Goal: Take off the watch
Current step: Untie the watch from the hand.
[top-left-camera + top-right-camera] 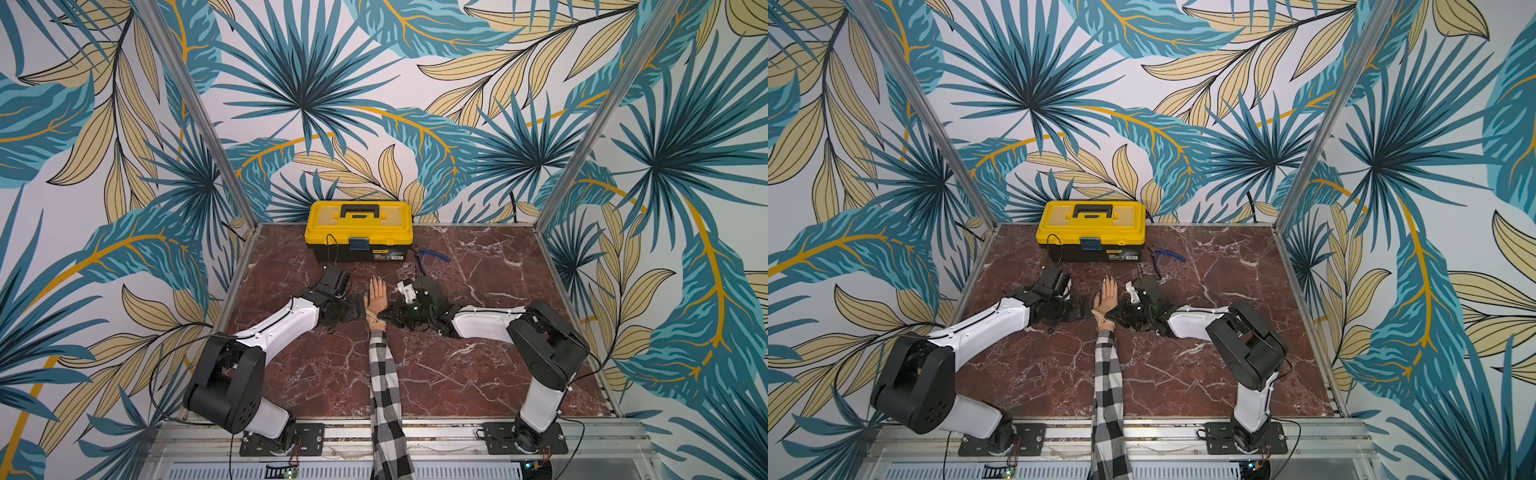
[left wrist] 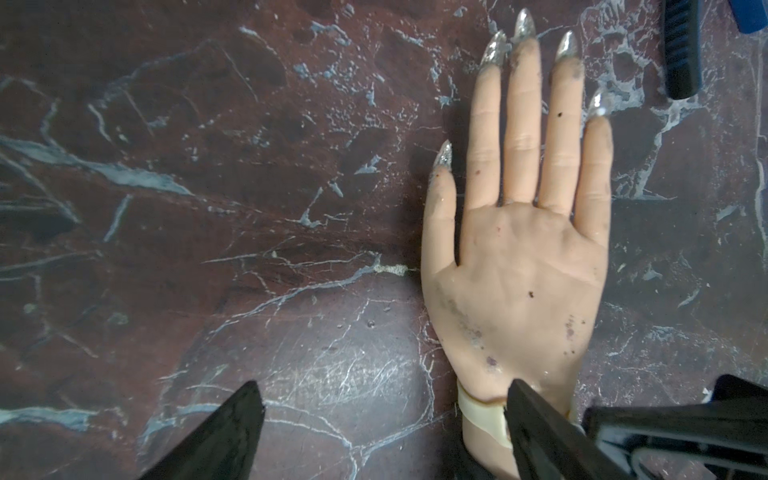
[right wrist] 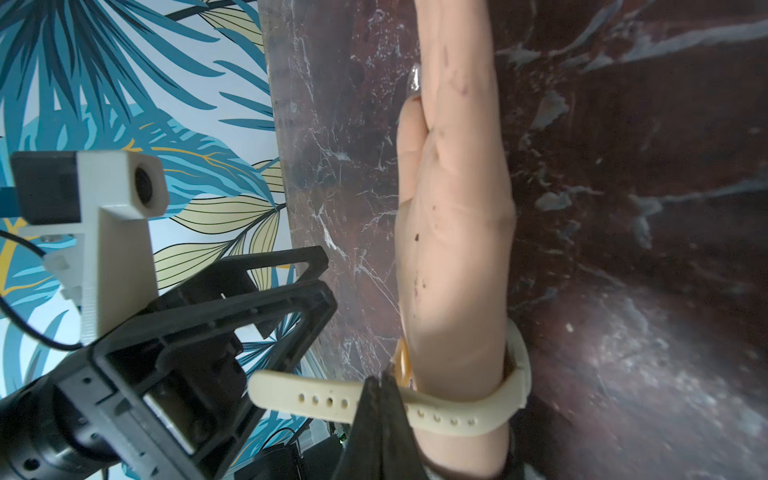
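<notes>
A mannequin hand (image 1: 377,297) lies flat on the marble table, fingers pointing to the back. The watch (image 3: 440,409) has a cream strap with holes wrapped round the wrist (image 2: 482,411); its face does not show. In both top views it is a pale band (image 1: 375,319) (image 1: 1104,320). My right gripper (image 3: 380,380) is shut on the strap's loose end, beside the gold buckle (image 3: 401,365). My left gripper (image 2: 385,386) is open on the hand's other side, with one finger (image 2: 540,428) over the wrist and the other above bare table.
A yellow toolbox (image 1: 359,224) stands at the back edge, with blue-handled pliers (image 1: 432,254) to its right. The mannequin arm's checked sleeve (image 1: 384,382) runs from the wrist to the front edge between both arms.
</notes>
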You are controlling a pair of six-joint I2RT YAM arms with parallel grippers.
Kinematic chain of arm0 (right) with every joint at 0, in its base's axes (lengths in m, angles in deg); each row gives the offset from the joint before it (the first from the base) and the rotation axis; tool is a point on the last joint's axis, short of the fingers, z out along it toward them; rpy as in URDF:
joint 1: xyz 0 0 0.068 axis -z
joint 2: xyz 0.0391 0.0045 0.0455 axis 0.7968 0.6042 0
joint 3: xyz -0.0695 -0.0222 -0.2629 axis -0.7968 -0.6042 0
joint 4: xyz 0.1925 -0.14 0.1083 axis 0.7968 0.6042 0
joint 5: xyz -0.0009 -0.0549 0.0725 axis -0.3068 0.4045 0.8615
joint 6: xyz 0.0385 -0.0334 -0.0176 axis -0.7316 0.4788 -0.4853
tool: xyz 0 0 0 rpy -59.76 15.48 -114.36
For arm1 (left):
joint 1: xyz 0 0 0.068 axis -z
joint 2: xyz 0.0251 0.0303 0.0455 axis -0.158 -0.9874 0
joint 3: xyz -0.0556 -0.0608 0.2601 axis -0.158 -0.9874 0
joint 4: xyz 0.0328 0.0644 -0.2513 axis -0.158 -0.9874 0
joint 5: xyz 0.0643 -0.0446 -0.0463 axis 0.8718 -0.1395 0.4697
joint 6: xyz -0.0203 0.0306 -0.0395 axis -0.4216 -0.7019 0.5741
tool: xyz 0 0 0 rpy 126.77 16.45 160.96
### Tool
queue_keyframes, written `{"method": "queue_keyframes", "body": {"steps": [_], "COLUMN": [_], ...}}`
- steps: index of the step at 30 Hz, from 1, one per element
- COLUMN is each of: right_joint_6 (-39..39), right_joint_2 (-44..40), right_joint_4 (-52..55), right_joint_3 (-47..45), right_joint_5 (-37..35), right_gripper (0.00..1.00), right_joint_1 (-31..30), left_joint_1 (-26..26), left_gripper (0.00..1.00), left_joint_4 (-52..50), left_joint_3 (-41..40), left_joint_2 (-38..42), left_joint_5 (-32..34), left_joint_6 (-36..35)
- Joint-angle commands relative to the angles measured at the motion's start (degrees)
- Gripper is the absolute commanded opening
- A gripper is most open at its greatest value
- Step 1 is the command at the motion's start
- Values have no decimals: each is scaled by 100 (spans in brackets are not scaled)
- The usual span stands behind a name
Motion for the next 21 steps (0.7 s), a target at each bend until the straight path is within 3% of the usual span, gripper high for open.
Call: {"method": "queue_keyframes", "body": {"steps": [1,7,15,21], "right_joint_6": [-174,-68,934,2024], "right_joint_2": [-123,-40,-877,-1181], "right_joint_4": [-633,-381,1459,3680], "right_joint_3": [-69,-249,-428,293], "right_joint_5": [170,22,-692,-1505], "right_gripper": [0,2,34,57], "right_joint_1": [36,75,69,-136], "left_joint_1": [-26,-27,-28,-241], "left_gripper": [93,93,93,93], "left_joint_4": [25,26,26,26], "left_joint_3": [-57,-76,-72,-106], "left_joint_2": [23,22,55,164], "left_joint_5": [57,38,91,77], "left_joint_6": [-29,-25,-16,-5]}}
